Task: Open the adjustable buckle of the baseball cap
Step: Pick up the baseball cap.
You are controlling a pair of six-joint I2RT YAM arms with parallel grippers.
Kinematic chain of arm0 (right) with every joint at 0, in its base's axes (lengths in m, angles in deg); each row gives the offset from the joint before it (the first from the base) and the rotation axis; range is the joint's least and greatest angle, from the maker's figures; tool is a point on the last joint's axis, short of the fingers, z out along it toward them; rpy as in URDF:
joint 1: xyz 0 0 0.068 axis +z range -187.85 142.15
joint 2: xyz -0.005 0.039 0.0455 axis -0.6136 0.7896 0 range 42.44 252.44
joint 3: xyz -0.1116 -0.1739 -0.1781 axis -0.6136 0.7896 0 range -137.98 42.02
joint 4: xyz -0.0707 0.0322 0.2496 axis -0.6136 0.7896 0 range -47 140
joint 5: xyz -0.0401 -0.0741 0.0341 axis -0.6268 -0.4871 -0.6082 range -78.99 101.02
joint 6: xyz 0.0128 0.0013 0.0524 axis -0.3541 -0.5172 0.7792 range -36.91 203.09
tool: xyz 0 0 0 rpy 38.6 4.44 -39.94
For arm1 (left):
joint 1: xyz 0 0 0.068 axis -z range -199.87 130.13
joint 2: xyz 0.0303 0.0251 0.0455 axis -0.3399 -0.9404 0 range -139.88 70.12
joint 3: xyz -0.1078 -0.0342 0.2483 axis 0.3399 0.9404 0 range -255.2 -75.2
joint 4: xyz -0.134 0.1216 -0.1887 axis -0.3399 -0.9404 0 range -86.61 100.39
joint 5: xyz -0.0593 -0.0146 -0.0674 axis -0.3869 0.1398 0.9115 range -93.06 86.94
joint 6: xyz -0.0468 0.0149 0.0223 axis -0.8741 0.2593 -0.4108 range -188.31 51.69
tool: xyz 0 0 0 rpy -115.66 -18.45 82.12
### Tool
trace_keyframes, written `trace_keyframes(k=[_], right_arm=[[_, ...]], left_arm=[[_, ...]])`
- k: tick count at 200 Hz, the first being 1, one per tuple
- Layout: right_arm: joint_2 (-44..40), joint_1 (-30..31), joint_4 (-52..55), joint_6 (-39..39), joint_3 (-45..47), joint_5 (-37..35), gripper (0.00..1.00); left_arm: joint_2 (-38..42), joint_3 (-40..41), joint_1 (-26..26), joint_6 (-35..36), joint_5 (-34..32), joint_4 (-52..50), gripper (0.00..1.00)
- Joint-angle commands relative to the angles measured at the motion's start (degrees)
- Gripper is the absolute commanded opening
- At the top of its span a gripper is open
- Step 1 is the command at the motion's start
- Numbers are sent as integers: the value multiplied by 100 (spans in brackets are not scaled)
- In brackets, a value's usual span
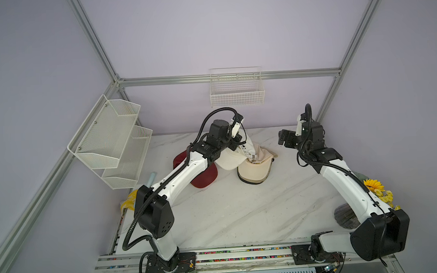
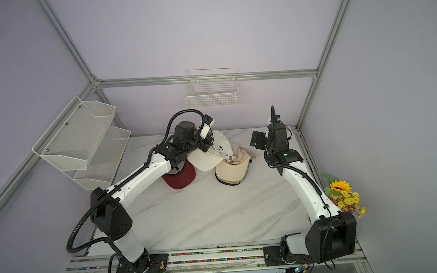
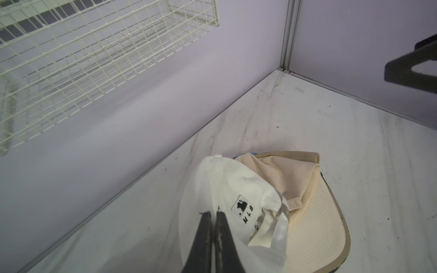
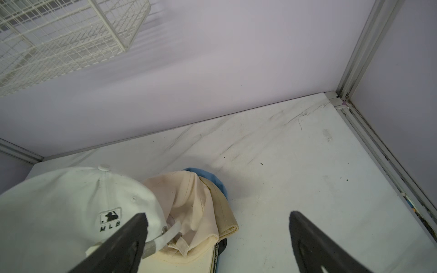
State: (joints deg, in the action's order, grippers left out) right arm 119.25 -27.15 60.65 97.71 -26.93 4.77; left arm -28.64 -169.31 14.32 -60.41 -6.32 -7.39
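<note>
Baseball cap (image 3: pixel 224 184) is hanging in the air above the table, the left gripper (image 3: pixel 213 214) clamping its crown. Its buckle (image 4: pixel 149 248) is looking unopened; the right gripper (image 4: pixel 217 216) is hovering beside it, spread wide and empty.

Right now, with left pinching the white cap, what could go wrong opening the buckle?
1. The left jaws are shut on only a thin fold of the white cap; a tug on the strap may pull it free.
2. The buckle hangs close by the white cap's crown; the open right jaws could catch the crown's fabric instead.
</note>
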Motion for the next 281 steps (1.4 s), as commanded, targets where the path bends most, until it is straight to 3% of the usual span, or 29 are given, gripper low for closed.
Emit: trace_keyframes(k=[1,31,71,101,164,219,235,243,268,281], right_arm=[[-97,490,-351,-640,204,131,97],[-190,1226,-615,-1021,412,205,97],[-350,1630,-1072,-1021,650,687,97],[8,1872,-1564,-922,756,966,97],[211,2607,-1735,-1004,594,1095,97],[1102,2681,-2738,-810,390,854,91],[1288,2683,-2973,-821,274,707,79],[1322,2676,-3047,-843,215,629,65],[1298,2673,-3174,-971,43,377,0],[1206,2674,-3228,-1076,-31,303,0]], left_arm=[[354,-372,-18,-243,-273,-431,0],[533,-574,-5,-359,-380,-841,0],[723,-619,-7,-521,-452,-1056,0],[834,-690,8,-639,-445,-1165,0],[876,-863,8,-617,-833,-1557,0],[1157,-670,17,-828,-643,-1602,0],[1281,-566,17,-878,-601,-1605,0],[1355,-522,17,-897,-600,-1601,0],[1579,-265,15,-948,-525,-1615,0],[1694,-74,13,-992,-463,-1615,0]])
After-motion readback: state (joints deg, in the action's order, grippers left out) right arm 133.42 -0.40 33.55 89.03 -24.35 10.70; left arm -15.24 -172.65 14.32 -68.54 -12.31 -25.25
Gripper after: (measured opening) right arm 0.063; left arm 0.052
